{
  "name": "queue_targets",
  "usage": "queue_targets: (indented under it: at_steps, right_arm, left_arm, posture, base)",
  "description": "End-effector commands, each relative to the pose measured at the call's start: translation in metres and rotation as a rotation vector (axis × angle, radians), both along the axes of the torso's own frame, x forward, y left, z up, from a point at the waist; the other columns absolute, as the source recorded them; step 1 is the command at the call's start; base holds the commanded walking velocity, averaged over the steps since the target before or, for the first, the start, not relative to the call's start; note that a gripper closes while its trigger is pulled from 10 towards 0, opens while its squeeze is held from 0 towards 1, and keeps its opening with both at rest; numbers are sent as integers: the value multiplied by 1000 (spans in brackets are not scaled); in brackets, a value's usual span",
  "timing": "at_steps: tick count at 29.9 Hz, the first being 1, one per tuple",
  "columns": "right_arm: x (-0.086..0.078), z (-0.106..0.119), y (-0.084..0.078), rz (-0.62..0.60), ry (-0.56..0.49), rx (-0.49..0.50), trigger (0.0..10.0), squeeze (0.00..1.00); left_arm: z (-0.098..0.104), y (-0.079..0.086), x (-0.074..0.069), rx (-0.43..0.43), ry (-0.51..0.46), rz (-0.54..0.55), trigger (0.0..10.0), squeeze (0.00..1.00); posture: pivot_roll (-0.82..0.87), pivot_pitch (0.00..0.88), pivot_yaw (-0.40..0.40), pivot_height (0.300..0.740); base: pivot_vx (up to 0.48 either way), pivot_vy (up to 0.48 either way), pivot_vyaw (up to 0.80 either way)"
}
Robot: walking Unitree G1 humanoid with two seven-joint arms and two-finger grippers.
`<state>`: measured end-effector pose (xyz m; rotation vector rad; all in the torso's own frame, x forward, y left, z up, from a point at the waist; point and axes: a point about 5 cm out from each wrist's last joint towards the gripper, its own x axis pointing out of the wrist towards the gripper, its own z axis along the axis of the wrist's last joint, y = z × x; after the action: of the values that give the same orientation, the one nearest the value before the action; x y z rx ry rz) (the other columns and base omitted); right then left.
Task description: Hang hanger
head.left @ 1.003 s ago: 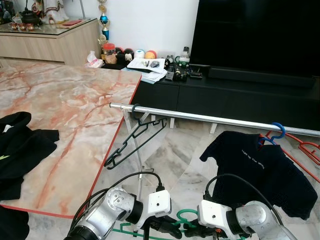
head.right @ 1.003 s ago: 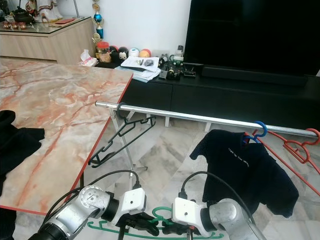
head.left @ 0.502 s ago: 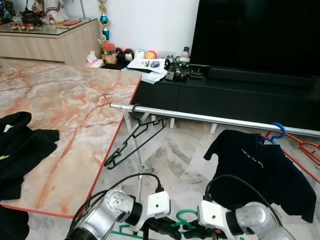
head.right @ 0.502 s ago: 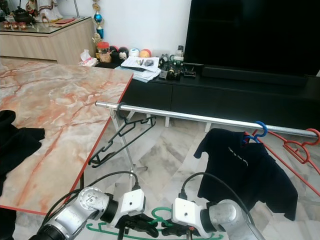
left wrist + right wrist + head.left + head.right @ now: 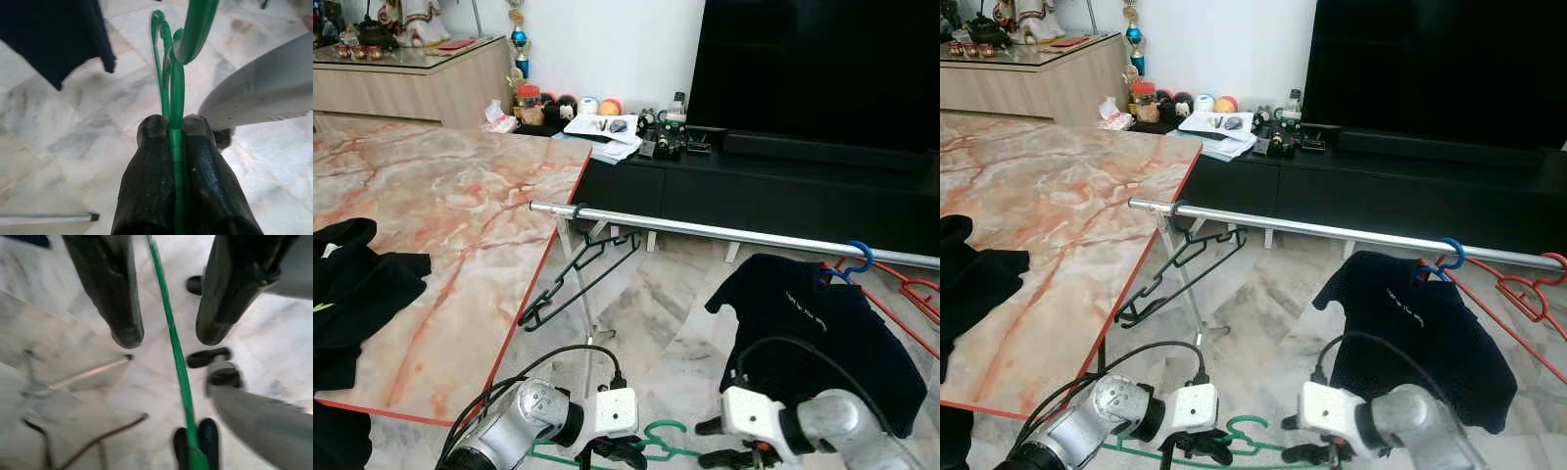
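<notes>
A green hanger [image 5: 658, 431] hangs low over the marble floor, with its hook uppermost. My left gripper [image 5: 174, 128] is shut on the green hanger [image 5: 177, 83] just below the hook; it also sits at the bottom edge of the left eye view [image 5: 617, 452]. My right gripper [image 5: 169, 337] is open, and the hanger's thin green bar [image 5: 168, 318] runs between its fingers without touching them. This right gripper [image 5: 713, 443] is just to the right of the hook. The silver rail [image 5: 734, 235] runs across in front, higher up.
On the rail hang a black hanger [image 5: 578, 279], a dark T-shirt on a blue hanger [image 5: 813, 323] and red hangers [image 5: 911, 294]. A marble table [image 5: 440, 215] with black clothes [image 5: 352, 284] is on the left. A black TV cabinet [image 5: 754, 186] stands behind.
My right gripper has drawn back to the right, away from the hanger's hook, and its fingers now stand apart. The left gripper stays shut on the green hanger.
</notes>
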<state>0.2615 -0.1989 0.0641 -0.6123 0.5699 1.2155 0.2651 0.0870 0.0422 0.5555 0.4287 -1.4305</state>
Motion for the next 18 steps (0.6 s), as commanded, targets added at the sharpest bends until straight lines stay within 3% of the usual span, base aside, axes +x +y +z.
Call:
queue_targets:
  at_steps: [1, 2, 3, 4, 6, 7, 9, 10, 11, 12, 13, 14, 15, 17, 18]
  right_arm:
    - [14, 10, -22, -162, -108, -5, 10000, 502]
    - [19, 12, -35, -277, -165, -6, 10000, 165]
    - [21, 11, -43, -358, -179, -8, 10000, 0]
    - [22, 10, -50, -417, -188, -9, 10000, 0]
    - [20, 6, -73, -670, -256, 70, 10000, 0]
    - [20, 6, -73, -670, -256, 70, 10000, 0]
    - [15, -1, -83, -836, -266, 153, 10000, 0]
    - [11, -7, -87, -908, -253, 186, 10000, 0]
    - [6, -16, -92, -999, -230, 223, 10000, 0]
    - [-2, -29, -96, -1100, -209, 223, 10000, 0]
    - [-2, -29, -96, -1100, -209, 223, 10000, 0]
    - [-10, -42, -100, -1201, -187, 203, 10000, 0]
    - [-22, -59, -103, -1305, -147, 164, 10000, 0]
    - [-32, -72, -103, -1381, -105, 139, 10000, 0]
    - [-48, -90, -99, -1476, -26, 120, 10000, 0]
  left_arm:
    - [4, 7, 9, -1, -47, 71, 0, 0]
    - [4, 11, 10, -12, -63, 122, 0, 0]
    - [3, 14, 11, -14, -80, 150, 0, 0]
    - [3, 15, 12, -15, -93, 170, 0, 0]
    - [-2, 23, 10, 13, -133, 234, 0, 0]
    - [-2, 23, 10, 13, -133, 234, 0, 0]
    - [-3, 24, 8, 12, -156, 259, 0, 0]
    - [-2, 22, 8, -4, -164, 275, 706, 0]
    - [0, 19, 10, -21, -187, 307, 3412, 0]
    - [-1, 17, 12, -28, -188, 355, 9059, 0]
    - [-1, 17, 12, -28, -188, 355, 9059, 0]
    - [-1, 12, 11, -37, -195, 367, 10000, 0]
    - [-1, 8, 10, -46, -207, 396, 10000, 0]
    - [-1, 5, 10, -63, -210, 429, 10000, 0]
    - [0, 3, 11, -94, -205, 490, 10000, 0]
  posture:
    - [-7, 0, -38, 740]
    - [-11, 0, -32, 740]
    - [-11, 0, -32, 740]
    - [-11, 0, -32, 740]
    - [-13, 0, -24, 740]
    - [-13, 0, -24, 740]
    - [-18, 0, -20, 740]
    - [-19, 0, -16, 740]
    - [-27, 0, -8, 740]
    - [-28, 0, -7, 740]
    - [-28, 0, -7, 740]
    - [-35, 0, 0, 740]
    - [-37, 0, 1, 740]
    - [-47, 0, 11, 740]
    - [-47, 0, 12, 740]
  base:
    - [0, 0, 0]
    - [0, 0, 0]
    - [0, 0, 0]
    - [0, 0, 0]
    - [0, 0, 0]
    - [0, 0, 0]
    - [0, 0, 0]
    - [0, 0, 0]
    - [0, 0, 0]
    - [0, 0, 0]
    - [0, 0, 0]
    - [0, 0, 0]
    - [0, 0, 0]
    - [0, 0, 0]
    - [0, 0, 0]
